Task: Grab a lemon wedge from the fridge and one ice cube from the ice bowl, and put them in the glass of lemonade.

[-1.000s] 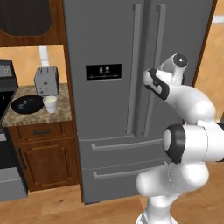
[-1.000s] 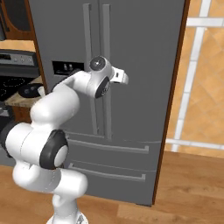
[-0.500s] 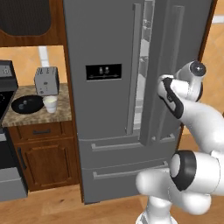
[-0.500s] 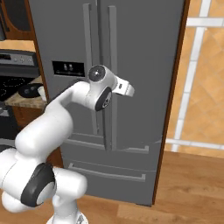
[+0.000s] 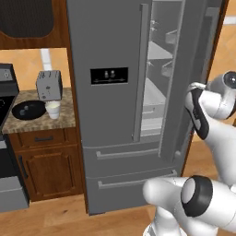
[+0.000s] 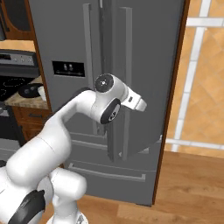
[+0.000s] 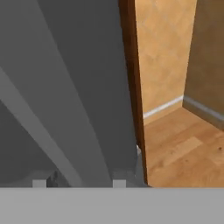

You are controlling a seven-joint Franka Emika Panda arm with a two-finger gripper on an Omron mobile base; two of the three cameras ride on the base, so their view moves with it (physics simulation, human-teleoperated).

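in the kitchen, the fridge (image 5: 110, 115) stands upright, right door ajar; pincer grip unclear.

Lighting: even, soft, rendered, with no glare showing.
Detail: fridge (image 5: 110, 106) interior is reading brighter than its doors; the hand view is looking soft, possibly blurred; shadows are staying faint.

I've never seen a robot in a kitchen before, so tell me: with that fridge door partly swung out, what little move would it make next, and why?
Probably swing the right door a bit wider. The fridge shows only a narrow gap, with shelves visible inside, and the arm is beside the door's handle. No lemon wedge is visible yet, so more room looks needed before reaching in.
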